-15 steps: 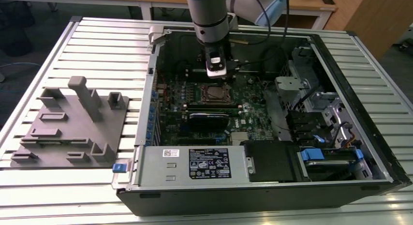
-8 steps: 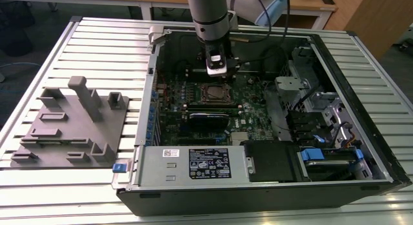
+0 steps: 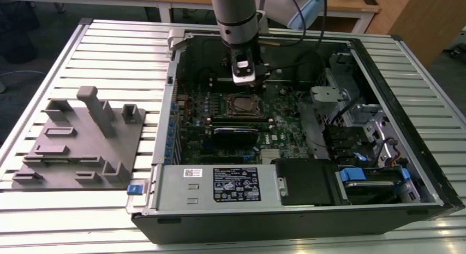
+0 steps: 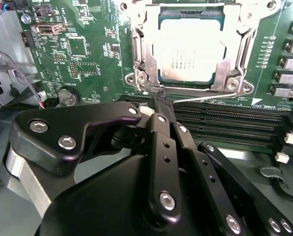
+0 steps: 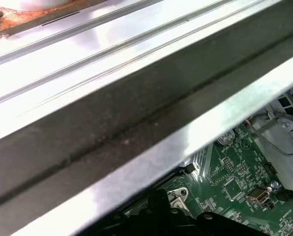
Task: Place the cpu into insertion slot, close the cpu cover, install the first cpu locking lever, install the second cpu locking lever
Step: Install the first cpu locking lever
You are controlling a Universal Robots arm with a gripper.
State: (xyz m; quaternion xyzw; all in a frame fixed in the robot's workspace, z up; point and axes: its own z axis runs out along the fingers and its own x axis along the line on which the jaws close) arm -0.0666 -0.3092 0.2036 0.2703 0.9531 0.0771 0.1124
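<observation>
**anon1:** How do the jaws look on that gripper?

**anon2:** Pressed together, with the tips right at the end of the thin wire lever just beside the socket. Can't tell whether they're actually pinching it tho.

**anon1:** And the cpu?

**anon2:** Lying flat in the slot. The cover is down around it and the silver top shows through the cut-out. In the exterior view the arm stands upright over the board inside the open case.
</observation>
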